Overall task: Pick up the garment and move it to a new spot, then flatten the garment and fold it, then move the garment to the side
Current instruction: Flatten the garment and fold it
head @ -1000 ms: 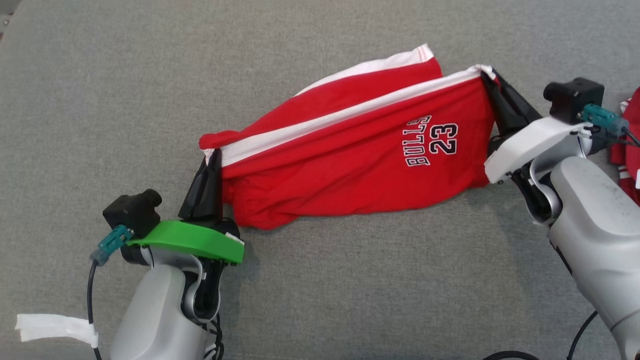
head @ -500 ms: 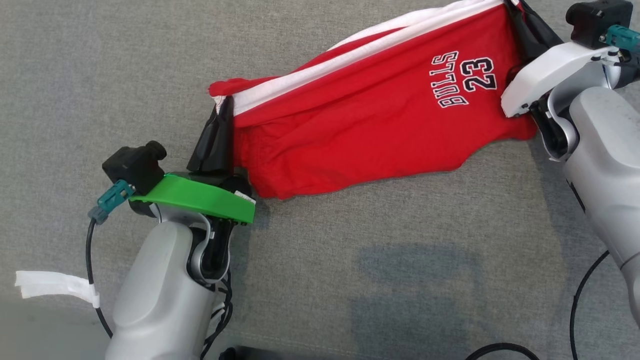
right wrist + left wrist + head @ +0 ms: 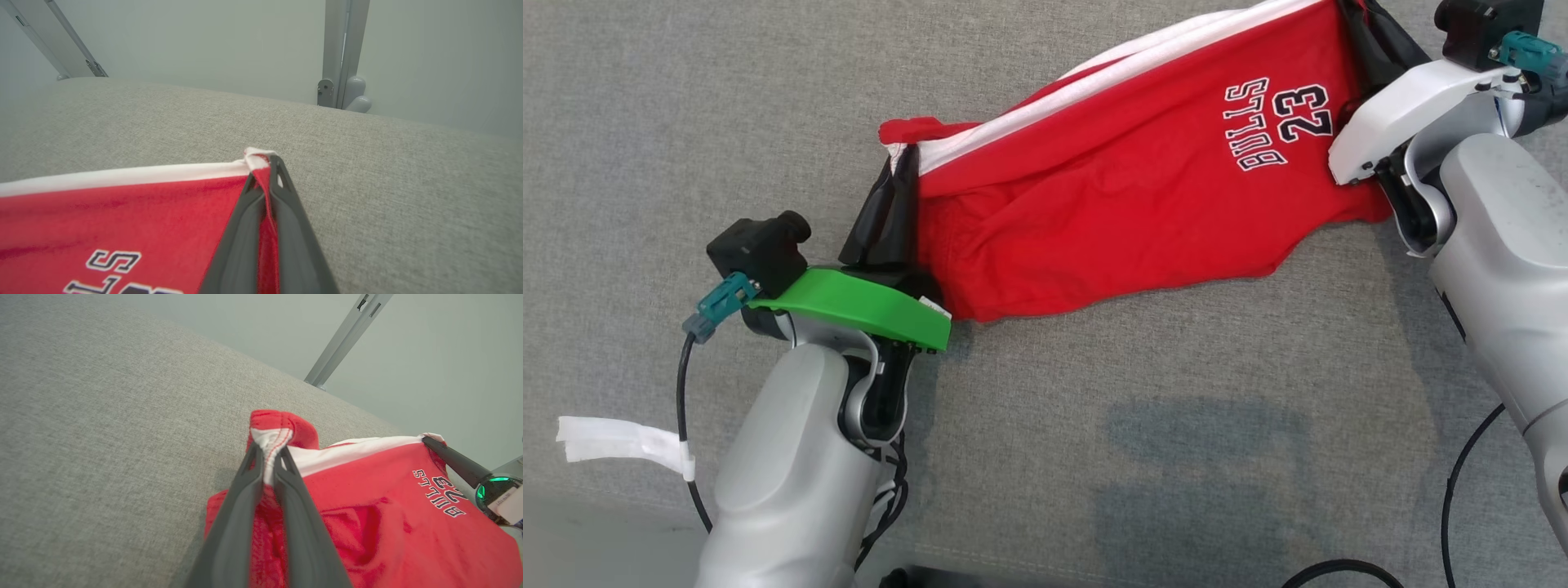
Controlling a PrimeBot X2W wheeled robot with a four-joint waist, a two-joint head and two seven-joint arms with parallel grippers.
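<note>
Head view: red garment (image 3: 1127, 212) with a white band and "BULLS 23" print lies stretched across the grey fabric table (image 3: 1094, 408), upper middle to upper right. Its far edge and right corner are cut off by the top of the frame. Left tool (image 3: 905, 159) is pinching the garment's left corner, fingers pressed together and partly buried in cloth. Right tool (image 3: 1364, 24) is at the right corner; its fingertips are cut by the frame edge, so the grip is hard to read here. Left forearm rises from the lower left, green wrist cover (image 3: 858, 304) on top. Right forearm comes in from the right edge with a white wrist cover (image 3: 1405, 106). Both arms angle inward and up the frame. White tape tag (image 3: 613, 437) sits on the left arm's cable.

Left wrist view: the left tool (image 3: 267, 455) grip is clear here, both fingers closed on a bunched white seam with a red fold poking above the tips. Cloth sags below, and its lower part is cut off. The right tool's dark finger (image 3: 453, 461) shows at the garment's far corner. A metal bar (image 3: 347, 339) stands beyond the table (image 3: 102, 437).

Right wrist view: right tool (image 3: 265, 167) closed on the white-banded corner, with red cloth sandwiched between the fingers. The print is cut off at the bottom. A metal post (image 3: 339, 49) stands behind the table edge.
</note>
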